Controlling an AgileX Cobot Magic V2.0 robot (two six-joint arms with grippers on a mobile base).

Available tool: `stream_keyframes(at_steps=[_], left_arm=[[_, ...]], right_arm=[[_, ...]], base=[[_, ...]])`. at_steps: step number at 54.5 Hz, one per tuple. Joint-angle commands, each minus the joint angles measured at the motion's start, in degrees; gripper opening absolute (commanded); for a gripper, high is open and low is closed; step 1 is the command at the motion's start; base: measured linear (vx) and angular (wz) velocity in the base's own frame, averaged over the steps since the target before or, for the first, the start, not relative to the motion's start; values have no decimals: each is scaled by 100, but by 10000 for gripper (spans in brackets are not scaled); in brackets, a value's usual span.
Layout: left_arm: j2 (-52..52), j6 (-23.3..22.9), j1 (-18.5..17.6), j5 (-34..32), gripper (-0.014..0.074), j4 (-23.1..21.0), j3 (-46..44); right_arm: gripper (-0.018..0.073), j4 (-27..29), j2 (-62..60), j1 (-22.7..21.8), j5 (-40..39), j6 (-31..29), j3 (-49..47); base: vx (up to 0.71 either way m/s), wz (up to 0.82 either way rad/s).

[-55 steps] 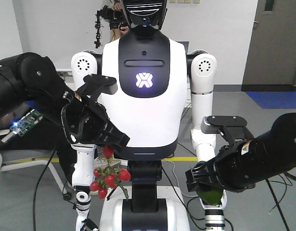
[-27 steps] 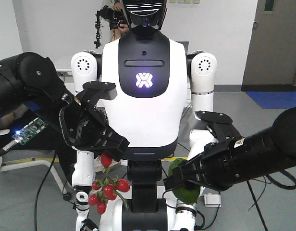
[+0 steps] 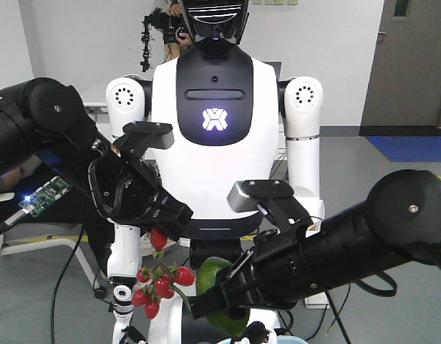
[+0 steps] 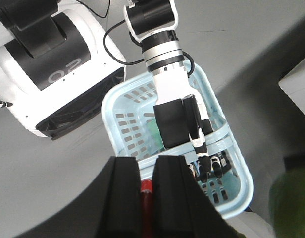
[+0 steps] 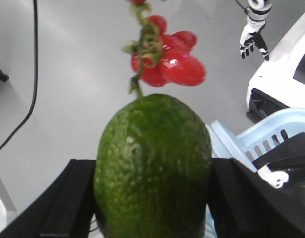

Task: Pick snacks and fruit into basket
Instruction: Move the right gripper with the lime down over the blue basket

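Reaching forward, right gripper is clamped on the green oval fruit; left gripper pinches the red fruit bunch hanging below it, above the basket.

Light blue slatted plastic basket mouth is partly blocked by a white-and-black humanoid forearm and hand reaching in; open room is left along its left and lower-right inside.

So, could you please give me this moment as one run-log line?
left claw: holding red fruit bunch | right claw: holding green fruit | basket: below, held by humanoid's hand
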Motion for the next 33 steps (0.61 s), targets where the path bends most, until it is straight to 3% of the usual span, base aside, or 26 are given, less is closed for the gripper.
stream_keyframes(at_steps=[1, 16, 33], left_arm=[[-317, -264, -4, -216, -6, -189, -166], [-545, -410, -4, -475, 0, -187, -166], [-1051, -524, -4, -790, 2, -187, -166]], right_arm=[[-8, -293, -238, 190, -361, 236, -187], [-8, -1894, -238, 667, -332, 1541, -187], [-8, -2156, -206, 1174, -406, 1781, -187]], base=[[0, 0], [0, 0], [0, 0]])
